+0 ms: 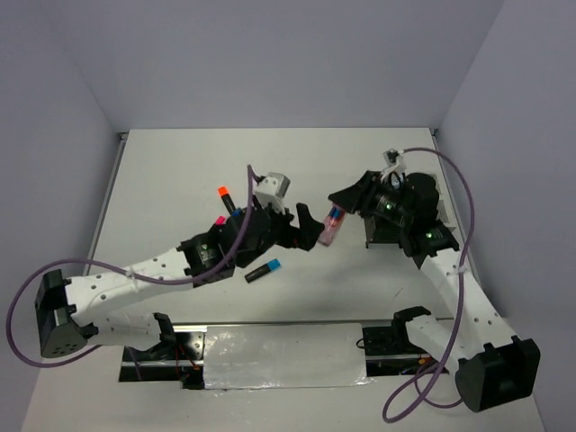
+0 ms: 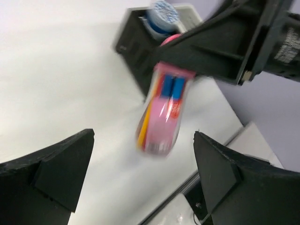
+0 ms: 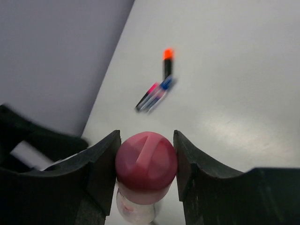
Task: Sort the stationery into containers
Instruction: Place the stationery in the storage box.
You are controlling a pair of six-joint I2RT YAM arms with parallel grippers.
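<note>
My right gripper point(image 1: 340, 209) is shut on the pink cap point(image 3: 146, 161) of a clear pink-capped tube point(image 1: 332, 226) and holds it above the table, body hanging down. The tube point(image 2: 161, 112) hangs just ahead of my left gripper point(image 1: 310, 229), which is open and empty with its jaws wide apart point(image 2: 140, 178). The black mesh organiser point(image 2: 136, 44) stands behind the tube with a blue-white roll point(image 2: 161, 11) in it and the white holder point(image 2: 190, 11) joined at its far side. An orange-capped marker point(image 1: 222, 192), a pink-capped one point(image 1: 219, 220) and a blue-capped one point(image 1: 263, 270) lie beside the left arm.
The right wrist view shows the orange-capped marker point(image 3: 167, 63) and two markers lying side by side point(image 3: 152, 96) far off on the white table. The table's metal front edge point(image 1: 279, 355) runs between the arm bases. Grey walls enclose the back and sides.
</note>
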